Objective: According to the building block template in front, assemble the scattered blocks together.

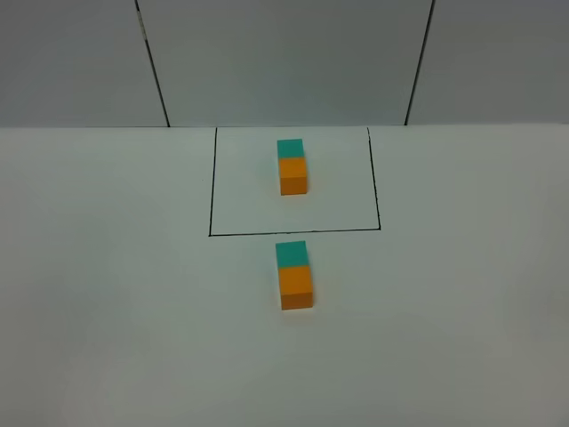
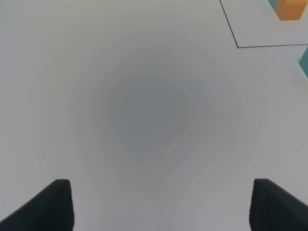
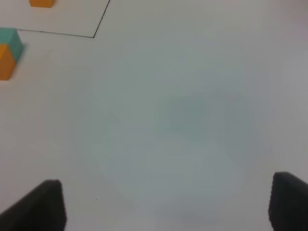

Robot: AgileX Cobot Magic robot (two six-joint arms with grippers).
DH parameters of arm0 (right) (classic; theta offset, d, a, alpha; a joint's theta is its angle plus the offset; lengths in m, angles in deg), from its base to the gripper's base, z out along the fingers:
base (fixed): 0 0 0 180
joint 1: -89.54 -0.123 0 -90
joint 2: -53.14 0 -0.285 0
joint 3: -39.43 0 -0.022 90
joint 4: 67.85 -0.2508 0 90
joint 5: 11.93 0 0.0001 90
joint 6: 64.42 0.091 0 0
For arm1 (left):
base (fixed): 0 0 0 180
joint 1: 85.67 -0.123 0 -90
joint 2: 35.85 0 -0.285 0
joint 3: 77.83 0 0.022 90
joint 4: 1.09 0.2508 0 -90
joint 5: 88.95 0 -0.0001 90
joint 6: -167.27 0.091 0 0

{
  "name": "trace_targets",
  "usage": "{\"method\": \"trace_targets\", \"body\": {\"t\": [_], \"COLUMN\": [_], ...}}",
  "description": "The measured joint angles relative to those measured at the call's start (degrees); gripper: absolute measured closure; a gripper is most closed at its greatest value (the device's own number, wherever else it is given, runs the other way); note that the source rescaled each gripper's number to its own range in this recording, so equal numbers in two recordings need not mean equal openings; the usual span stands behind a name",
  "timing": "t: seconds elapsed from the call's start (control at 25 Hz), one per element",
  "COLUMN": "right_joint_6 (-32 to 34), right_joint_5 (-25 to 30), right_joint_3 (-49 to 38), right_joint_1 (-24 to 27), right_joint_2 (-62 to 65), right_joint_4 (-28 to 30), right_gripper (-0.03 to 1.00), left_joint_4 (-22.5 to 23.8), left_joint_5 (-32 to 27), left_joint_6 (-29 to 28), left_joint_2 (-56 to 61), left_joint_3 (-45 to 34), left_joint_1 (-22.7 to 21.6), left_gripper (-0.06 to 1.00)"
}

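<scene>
Inside the thin black drawn rectangle [image 1: 210, 200] the template stands as a joined pair: a teal cube [image 1: 290, 149] behind an orange cube [image 1: 292, 175]. Just in front of the frame, the unframed teal block [image 1: 292, 253] and orange block [image 1: 296, 286] touch in the same line, teal at the back. Neither arm shows in the high view. My left gripper [image 2: 161, 204] is open and empty over bare table; its view catches the template's orange cube [image 2: 290, 8] and a teal sliver [image 2: 304, 61]. My right gripper [image 3: 168, 204] is open and empty, with the unframed teal block [image 3: 10, 42] and orange block [image 3: 6, 62] far off.
The white table [image 1: 107, 294] runs to a grey panelled back wall [image 1: 284, 53] with dark seams. A frame corner shows in the left wrist view [image 2: 237, 46] and in the right wrist view [image 3: 94, 36].
</scene>
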Motion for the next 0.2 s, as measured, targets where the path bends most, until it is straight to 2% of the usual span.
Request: {"method": "trace_targets", "body": {"t": [0.2], "right_joint_6": [0.00], "right_joint_5": [0.00], "right_joint_3": [0.00], "right_joint_1": [0.00], "right_joint_2": [0.00], "right_joint_4": [0.00], "right_gripper": [0.23], "left_joint_4": [0.00], "left_joint_5": [0.00], "left_joint_6": [0.00], "left_joint_2": [0.00], "left_joint_3": [0.00], "left_joint_1": [0.00], "left_gripper": [0.27]}}
